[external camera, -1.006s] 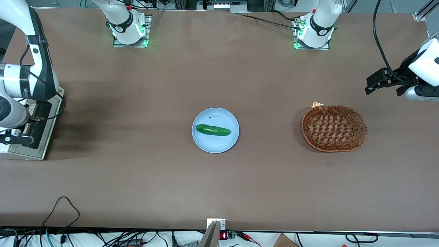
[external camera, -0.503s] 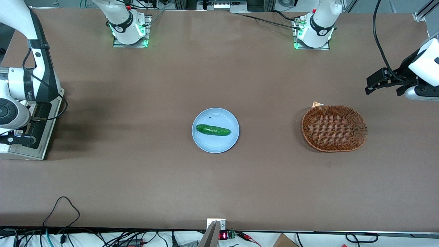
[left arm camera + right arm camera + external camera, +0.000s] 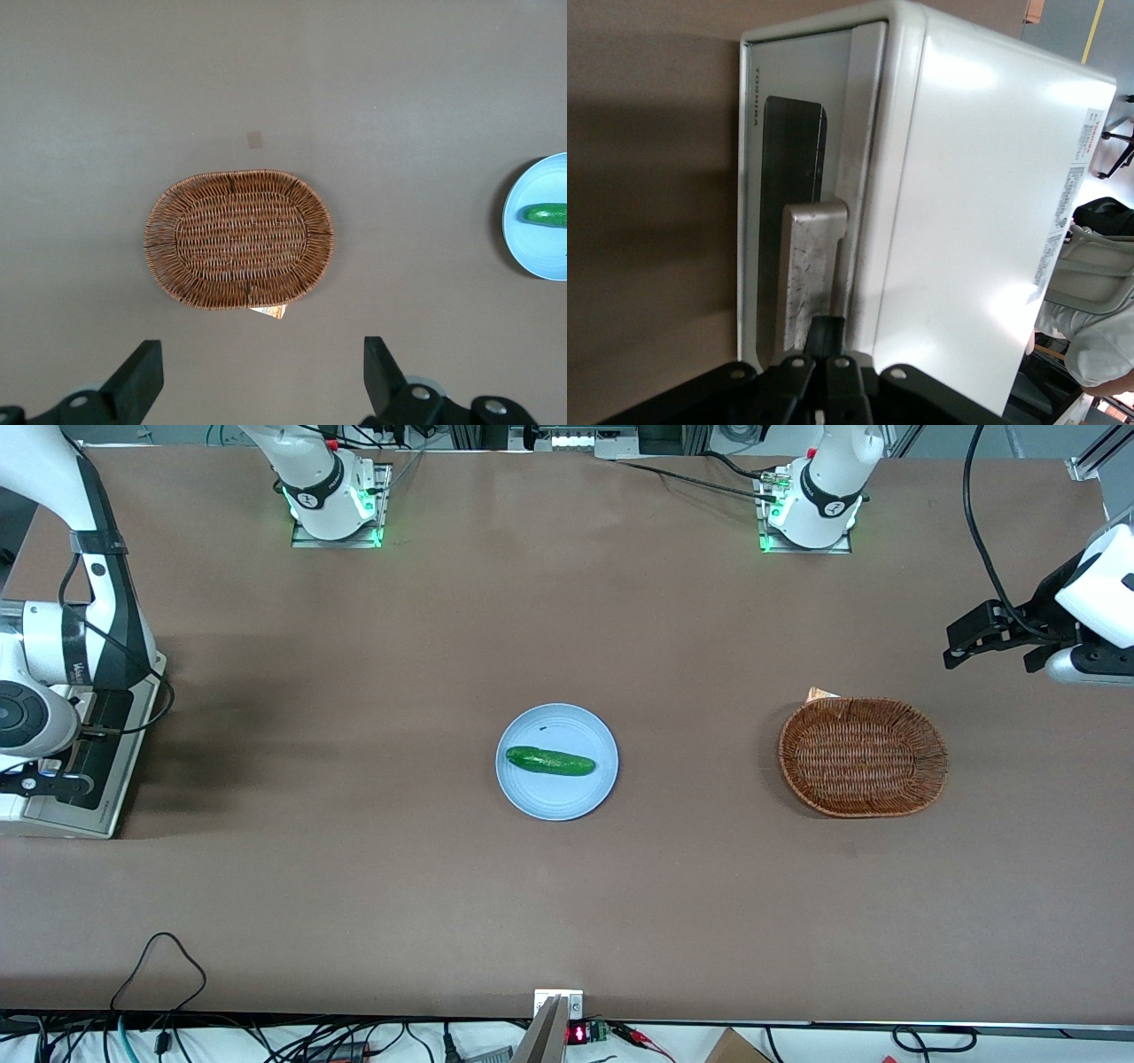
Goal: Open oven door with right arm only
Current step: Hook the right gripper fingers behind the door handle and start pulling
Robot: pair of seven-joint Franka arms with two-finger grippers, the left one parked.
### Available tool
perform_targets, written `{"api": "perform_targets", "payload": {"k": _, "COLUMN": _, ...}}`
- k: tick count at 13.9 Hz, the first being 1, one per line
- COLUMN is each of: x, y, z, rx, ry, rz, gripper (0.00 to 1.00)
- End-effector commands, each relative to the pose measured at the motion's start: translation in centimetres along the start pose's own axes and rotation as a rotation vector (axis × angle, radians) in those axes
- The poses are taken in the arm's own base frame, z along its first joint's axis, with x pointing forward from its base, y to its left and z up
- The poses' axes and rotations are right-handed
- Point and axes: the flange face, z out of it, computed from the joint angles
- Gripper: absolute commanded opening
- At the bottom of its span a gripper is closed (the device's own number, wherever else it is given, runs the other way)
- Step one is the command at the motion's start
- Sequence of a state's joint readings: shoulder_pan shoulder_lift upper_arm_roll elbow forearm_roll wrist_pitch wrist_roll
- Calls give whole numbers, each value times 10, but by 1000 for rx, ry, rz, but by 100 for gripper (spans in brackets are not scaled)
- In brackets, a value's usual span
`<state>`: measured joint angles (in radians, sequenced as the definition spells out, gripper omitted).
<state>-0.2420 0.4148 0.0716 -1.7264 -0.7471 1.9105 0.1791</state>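
The white toaster oven [image 3: 62, 821] stands at the working arm's end of the table, partly hidden under the right arm [image 3: 84, 651]. Its oven door [image 3: 99, 766] faces the middle of the table. In the right wrist view the oven door [image 3: 793, 146] shows its dark window and its pale bar handle [image 3: 811, 257]. My right gripper [image 3: 830, 332] is shut, fingers pressed together, with the tip resting against the near end of the handle, in the gap between the handle and the oven's white body [image 3: 966, 195]. In the front view the gripper [image 3: 89, 734] lies over the door's upper edge.
A light blue plate [image 3: 589, 793] with a green cucumber [image 3: 549, 761] sits mid-table. A brown wicker basket [image 3: 863, 756] lies toward the parked arm's end, also in the left wrist view as the basket [image 3: 239, 239]. Cables [image 3: 159, 957] trail at the table edge nearest the camera.
The right arm's wrist and forearm have shifted slightly over the oven. The door looks the same, and the plate and basket have not moved.
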Motion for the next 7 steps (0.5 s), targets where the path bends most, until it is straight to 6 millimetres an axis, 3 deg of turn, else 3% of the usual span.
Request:
{"api": "perform_targets", "payload": {"k": 1, "x": -1, "y": 0, "z": 9, "rx": -9, "ry": 17, "rz": 49, "gripper": 0}}
{"api": "perform_targets", "payload": {"k": 7, "x": -2, "y": 0, "z": 15, "rx": -17, "ry": 17, "rz": 50, "gripper": 0}}
